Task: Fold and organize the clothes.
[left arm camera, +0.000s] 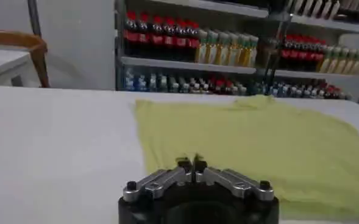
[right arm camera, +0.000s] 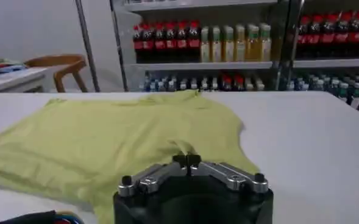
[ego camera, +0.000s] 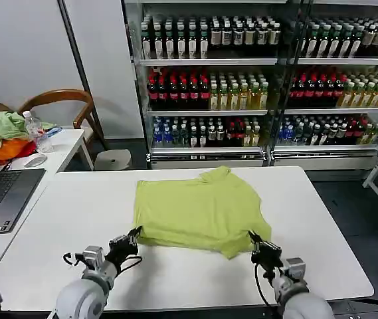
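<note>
Left gripper (ego camera: 134, 234) at shirt's near left corner, fingers together, gripping the cloth. Right gripper (ego camera: 254, 240) at near right corner, same. T-shirt (ego camera: 200, 209) lies mid-bench (ego camera: 76, 219), near edge lifted. I judge fabric thin, limp, light; best pinched at near hem corners. Both arms low, reaching forward.

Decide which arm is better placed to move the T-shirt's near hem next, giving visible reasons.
Roughly equal: the left tool holds the T-shirt's near-left corner, while the right tool holds its near-right corner.
</note>
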Controlling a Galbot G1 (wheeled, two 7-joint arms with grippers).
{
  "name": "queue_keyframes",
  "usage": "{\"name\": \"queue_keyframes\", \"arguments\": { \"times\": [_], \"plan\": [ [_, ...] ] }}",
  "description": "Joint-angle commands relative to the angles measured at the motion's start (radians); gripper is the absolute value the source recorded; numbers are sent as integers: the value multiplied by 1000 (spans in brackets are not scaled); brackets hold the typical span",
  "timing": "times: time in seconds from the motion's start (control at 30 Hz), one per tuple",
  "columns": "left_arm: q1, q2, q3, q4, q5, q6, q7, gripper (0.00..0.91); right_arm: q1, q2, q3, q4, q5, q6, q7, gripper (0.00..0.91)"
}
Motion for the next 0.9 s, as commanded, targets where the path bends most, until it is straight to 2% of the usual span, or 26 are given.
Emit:
{"name": "queue_keyframes", "arguments": {
  "times": [0.03,0.33,0.9],
  "plan": [
    [-87,1,3,85,-26,-6,20,40,92,10,-14,-66,17,-22,3,0],
    [-122,-7,36,136,-16,-14,32,40,140,26,-14,-140,8,-22,-15,0],
    [-148,3,41,164,-24,-17,57,40,164,34,-8,-173,2,-15,-33,0]
  ]
}}
